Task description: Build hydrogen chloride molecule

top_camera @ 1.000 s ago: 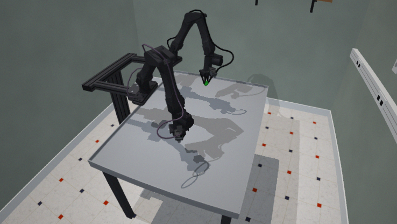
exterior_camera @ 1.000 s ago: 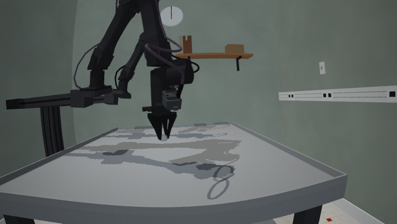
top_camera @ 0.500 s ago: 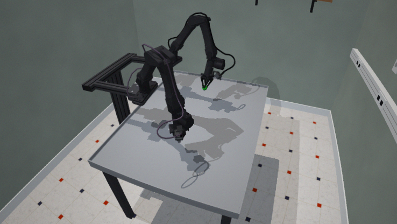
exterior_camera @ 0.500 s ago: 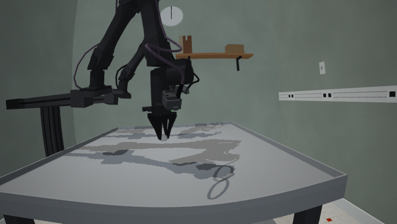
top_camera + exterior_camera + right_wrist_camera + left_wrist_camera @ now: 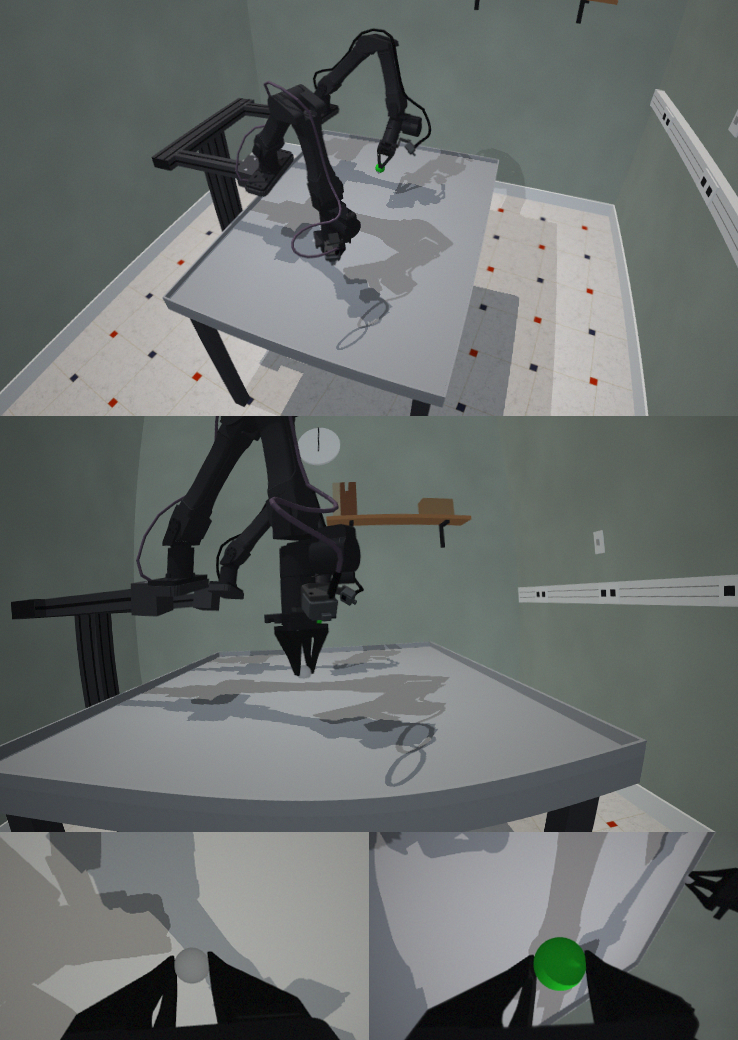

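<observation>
Above the table (image 5: 413,330) (image 5: 217,767) (image 5: 287,892), my left gripper (image 5: 380,166) (image 5: 559,960) grasps the green ball (image 5: 379,168) (image 5: 559,964) and my right gripper (image 5: 304,672) (image 5: 191,961) the white ball (image 5: 304,671) (image 5: 191,966). Joining is presumably in hand; the next move needs the two balls aligned. I see no peg.
</observation>
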{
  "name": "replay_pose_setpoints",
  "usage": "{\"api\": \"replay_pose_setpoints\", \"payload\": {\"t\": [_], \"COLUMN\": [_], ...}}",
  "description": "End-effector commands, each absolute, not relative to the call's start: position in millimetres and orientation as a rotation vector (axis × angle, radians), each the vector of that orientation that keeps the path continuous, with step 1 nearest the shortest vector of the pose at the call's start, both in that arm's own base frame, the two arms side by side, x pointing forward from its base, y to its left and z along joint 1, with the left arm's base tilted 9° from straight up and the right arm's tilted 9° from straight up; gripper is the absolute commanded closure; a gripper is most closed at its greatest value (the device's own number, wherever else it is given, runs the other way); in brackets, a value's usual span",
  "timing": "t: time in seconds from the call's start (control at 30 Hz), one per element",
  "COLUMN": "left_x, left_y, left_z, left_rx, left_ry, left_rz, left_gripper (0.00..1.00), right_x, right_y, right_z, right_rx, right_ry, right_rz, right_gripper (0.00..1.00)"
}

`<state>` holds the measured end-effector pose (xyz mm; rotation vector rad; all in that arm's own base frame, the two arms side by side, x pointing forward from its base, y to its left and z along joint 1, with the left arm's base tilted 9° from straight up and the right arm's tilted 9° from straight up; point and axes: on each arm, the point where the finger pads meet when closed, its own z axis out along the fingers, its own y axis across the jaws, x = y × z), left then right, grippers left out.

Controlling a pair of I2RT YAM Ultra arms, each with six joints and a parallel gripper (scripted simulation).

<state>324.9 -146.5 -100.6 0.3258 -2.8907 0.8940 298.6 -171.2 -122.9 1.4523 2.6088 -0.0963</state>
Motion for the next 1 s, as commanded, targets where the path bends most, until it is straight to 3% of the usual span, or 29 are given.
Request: {"api": "replay_pose_setpoints", "payload": {"t": [0.0, 0.37, 0.97], "left_x": [339.4, 351.0, 348.4], "left_y": [-164.1, -178.1, -185.2], "left_z": [-89.9, -81.9, -68.6], "left_rx": [0.472, 0.846, 1.154], "left_ry": [-2.81, -2.423, -1.753], "left_rz": [1.058, 1.253, 1.315], "left_gripper": [1.0, 1.0, 1.0], "right_x": [309.1, 309.1, 309.1], "right_y": [-179.3, -179.3, -179.3], "right_z": [-111.4, -111.4, -111.4], "right_rx": [1.43, 1.43, 1.43], "right_ry": [2.575, 2.575, 2.575], "right_rz": [-0.115, -0.115, -0.115], "right_gripper": [1.0, 1.0, 1.0]}}
